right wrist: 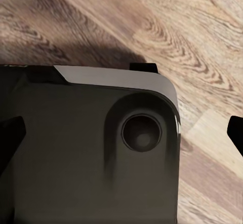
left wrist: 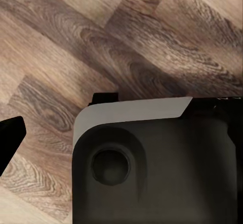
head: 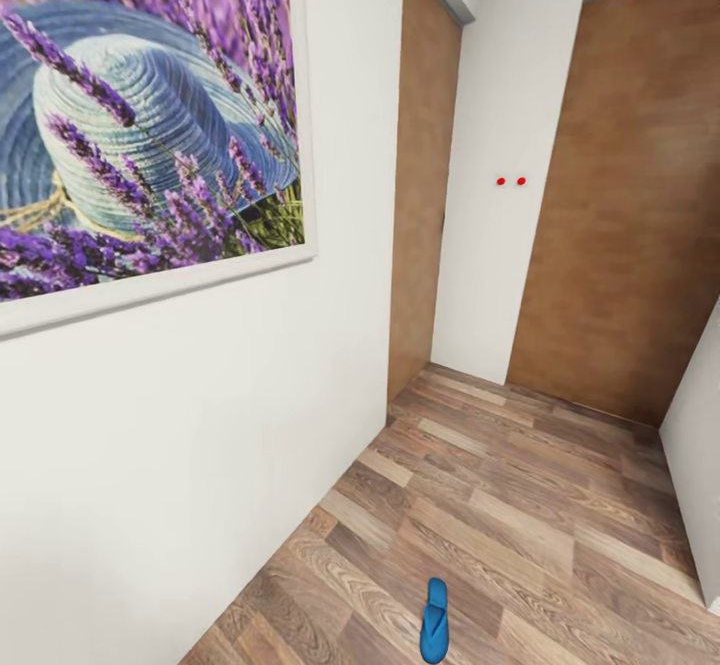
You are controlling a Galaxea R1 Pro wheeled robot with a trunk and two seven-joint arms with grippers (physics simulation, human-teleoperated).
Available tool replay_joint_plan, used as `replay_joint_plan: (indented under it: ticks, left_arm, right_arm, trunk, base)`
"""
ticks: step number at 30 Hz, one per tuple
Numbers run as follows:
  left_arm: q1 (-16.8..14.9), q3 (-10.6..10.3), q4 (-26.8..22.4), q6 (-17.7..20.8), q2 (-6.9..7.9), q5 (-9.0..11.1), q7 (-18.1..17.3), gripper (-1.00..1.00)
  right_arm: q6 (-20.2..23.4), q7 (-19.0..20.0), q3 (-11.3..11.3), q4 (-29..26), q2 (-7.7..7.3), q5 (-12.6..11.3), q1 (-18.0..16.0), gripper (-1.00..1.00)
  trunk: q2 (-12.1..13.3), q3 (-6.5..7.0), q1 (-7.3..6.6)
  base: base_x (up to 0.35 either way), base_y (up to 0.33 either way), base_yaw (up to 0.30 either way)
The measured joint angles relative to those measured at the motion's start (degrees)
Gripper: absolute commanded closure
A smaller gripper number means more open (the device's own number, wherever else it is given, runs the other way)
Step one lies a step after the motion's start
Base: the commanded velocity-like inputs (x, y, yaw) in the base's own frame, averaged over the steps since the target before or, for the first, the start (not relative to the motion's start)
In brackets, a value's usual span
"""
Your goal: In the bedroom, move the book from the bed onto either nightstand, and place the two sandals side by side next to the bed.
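One sandal (head: 434, 621) lies on the near floor (head: 520, 505) by the wall (head: 200, 425). Driving on could run it over. Jaws: cannot tell.

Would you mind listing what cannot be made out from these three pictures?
- Head view: one blue sandal lies on the wood floor; its strap detail is too small to read.
- Head view: the lavender picture is cut off by the top and left edges.
- Both wrist views: a dark robot body hides the floor behind it, and each gripper's state cannot be told.
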Motion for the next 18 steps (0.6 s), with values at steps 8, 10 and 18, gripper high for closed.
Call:
replay_joint_plan:
  ticks: [8, 10, 18]
  left_arm:
    - [0.0, 0.0, 0.0, 0.0, 0.02, 0.0, 0.0, -1.00]
    - [0.0, 0.0, 0.0, 0.0, 0.02, 0.0, 0.0, -1.00]
    - [0.0, 0.0, 0.0, 0.0, -0.02, 0.0, 0.0, -1.00]
  right_arm:
    - [0.0, 0.0, 0.0, 0.1, 0.03, 0.0, 0.0, -1.00]
    - [0.0, 0.0, 0.0, 0.1, 0.04, 0.0, 0.0, -1.00]
    - [0.0, 0.0, 0.0, 0.1, 0.01, 0.0, 0.0, -1.00]
  trunk:
    - [0.0, 0.00, 0.00]
    - [0.0, 0.00, 0.00]
    - [0.0, 0.00, 0.00]
  base:
    - [0.020, 0.016, -0.058]
    - [0.088, 0.068, -0.155]
    - [0.089, 0.062, -0.078]
